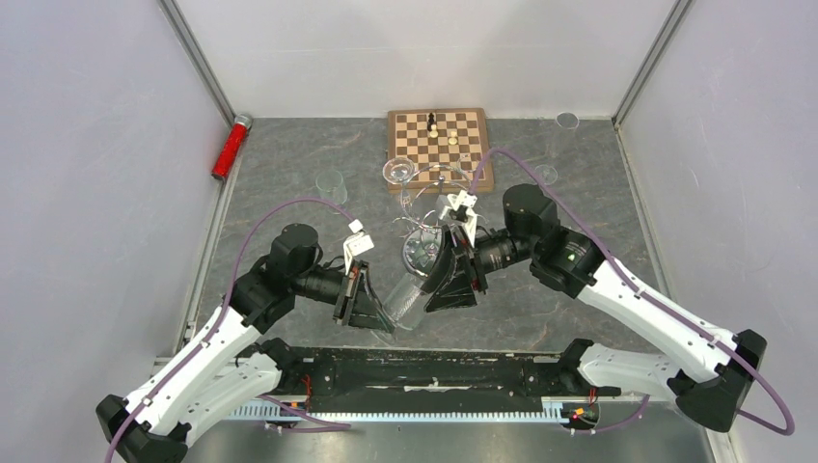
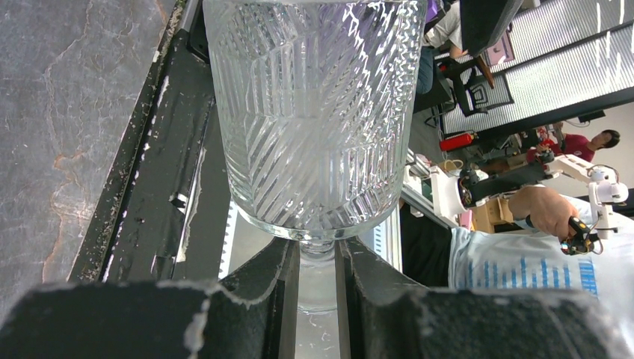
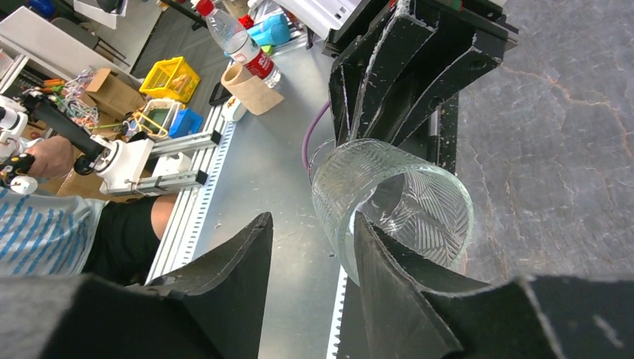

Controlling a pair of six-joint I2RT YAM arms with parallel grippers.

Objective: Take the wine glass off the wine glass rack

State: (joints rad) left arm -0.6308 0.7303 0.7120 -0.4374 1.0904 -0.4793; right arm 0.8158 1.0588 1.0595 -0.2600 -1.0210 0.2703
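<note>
The wine glass (image 1: 403, 299) was held clear of the wine glass rack (image 1: 422, 251), on its near side, with the stem clamped by the left gripper (image 1: 381, 318). The right gripper (image 3: 310, 254) was spread empty just beside the bowl. The glass would best be drawn farther from the rack with the stem pinched firmly, so that the wire loops are not brushed.

Soft, even overhead light fills the top view. The grey table (image 1: 270, 183) is sharp, with faint shadows under both arms near 6 o'clock. The wine glass rack (image 1: 421, 251) shows small chrome glints. In the left wrist view the wine glass (image 2: 314, 112) flares white at 12 o'clock, and the foreground at 6 o'clock blurs. In the right wrist view the background at 10 o'clock is bright.
</note>
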